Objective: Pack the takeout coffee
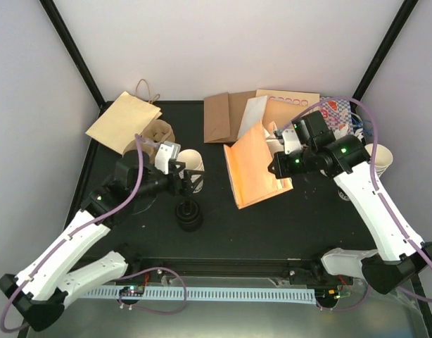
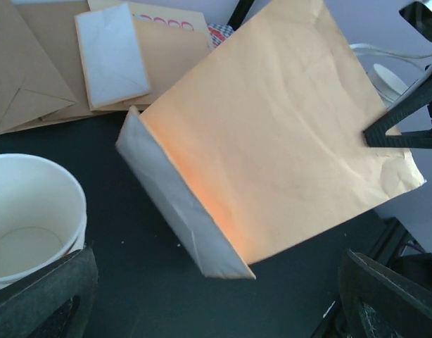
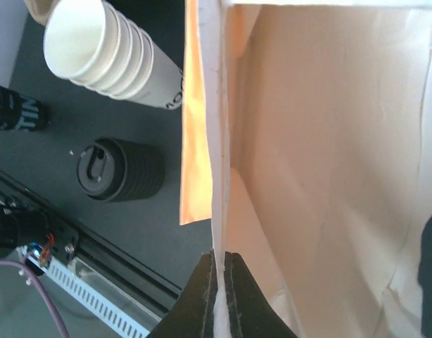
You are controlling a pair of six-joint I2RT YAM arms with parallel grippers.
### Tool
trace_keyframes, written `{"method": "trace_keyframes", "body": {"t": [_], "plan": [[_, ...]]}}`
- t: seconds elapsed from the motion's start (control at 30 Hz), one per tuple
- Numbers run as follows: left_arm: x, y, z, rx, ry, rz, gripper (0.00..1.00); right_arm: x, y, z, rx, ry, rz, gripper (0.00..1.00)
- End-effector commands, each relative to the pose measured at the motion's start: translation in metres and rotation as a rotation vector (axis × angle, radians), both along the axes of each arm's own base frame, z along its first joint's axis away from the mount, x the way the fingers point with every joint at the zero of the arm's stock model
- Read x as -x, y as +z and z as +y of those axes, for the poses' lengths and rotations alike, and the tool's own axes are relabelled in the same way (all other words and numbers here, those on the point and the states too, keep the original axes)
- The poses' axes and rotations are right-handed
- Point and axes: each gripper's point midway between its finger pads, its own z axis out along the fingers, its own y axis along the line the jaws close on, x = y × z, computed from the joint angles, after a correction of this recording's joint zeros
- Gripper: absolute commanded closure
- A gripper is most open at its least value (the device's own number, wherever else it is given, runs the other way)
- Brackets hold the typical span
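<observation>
- Lidded coffee cups: can't tell where they are. No view shows one plainly.
- Stack of black sip lids (image 1: 188, 215) stands on the worktop (image 1: 272, 225) toward the near edge, left of centre, apart from everything else.
- Stack of lidless cream cups (image 1: 191, 162) is just behind the lids and looks upright w/ its mouth open. It's near the bag's base but apart from it.
- Left tool (image 1: 188, 182) is spread wide w/ nothing between the fingers. In the left wrist view the cup stack's mouth sits just beside one finger, outside the gap.
- Orange-tan paper bag (image 1: 255, 169) is at mid worktop, tilted, w/ its grey folded base twd the left arm and its mouth twd the right arm.
- Right tool (image 3: 217, 296) is pressed together, pinching one wall of the bag at the mouth rim. The pale inside of the bag shows beside it.
- Flat paper bags (image 1: 226, 116), brown, tan and white, lie overlapped at the back of the worktop behind the orange-tan bag.
- Kraft bag w/ twine handle (image 1: 124, 120) lies at back left. A brown pulp tray (image 1: 160, 134) sits beside it, partly hidden by the left arm.
- Second cream cup stack (image 1: 381, 158) is at the right edge, behind the right arm.
</observation>
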Motion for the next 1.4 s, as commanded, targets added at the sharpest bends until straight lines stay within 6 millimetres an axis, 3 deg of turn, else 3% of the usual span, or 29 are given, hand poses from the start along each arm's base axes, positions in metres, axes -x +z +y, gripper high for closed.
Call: {"method": "trace_keyframes", "body": {"t": [0.0, 0.13, 0.57, 0.73, 1.1, 1.37], "plan": [[-0.007, 0.019, -0.012, -0.015, 0.046, -0.056, 0.05, 0.012, -0.014, -0.001, 0.086, 0.037, 0.041, 0.99], [-0.002, 0.01, -0.029, -0.038, 0.004, -0.03, 0.08, 0.013, -0.022, 0.003, 0.129, 0.05, 0.059, 0.99], [0.011, -0.024, -0.066, -0.078, -0.083, 0.054, 0.09, -0.007, -0.044, -0.023, 0.367, -0.042, 0.067, 0.99], [0.012, -0.034, -0.071, -0.087, -0.091, 0.066, 0.09, -0.013, -0.042, -0.028, 0.403, -0.068, 0.057, 0.99], [0.01, -0.04, -0.068, -0.105, -0.079, 0.068, 0.07, -0.025, -0.04, -0.059, 0.558, -0.184, 0.01, 0.99], [0.01, -0.057, -0.082, -0.101, -0.109, 0.122, 0.07, -0.026, -0.041, -0.062, 0.577, -0.19, 0.007, 0.99]]}}
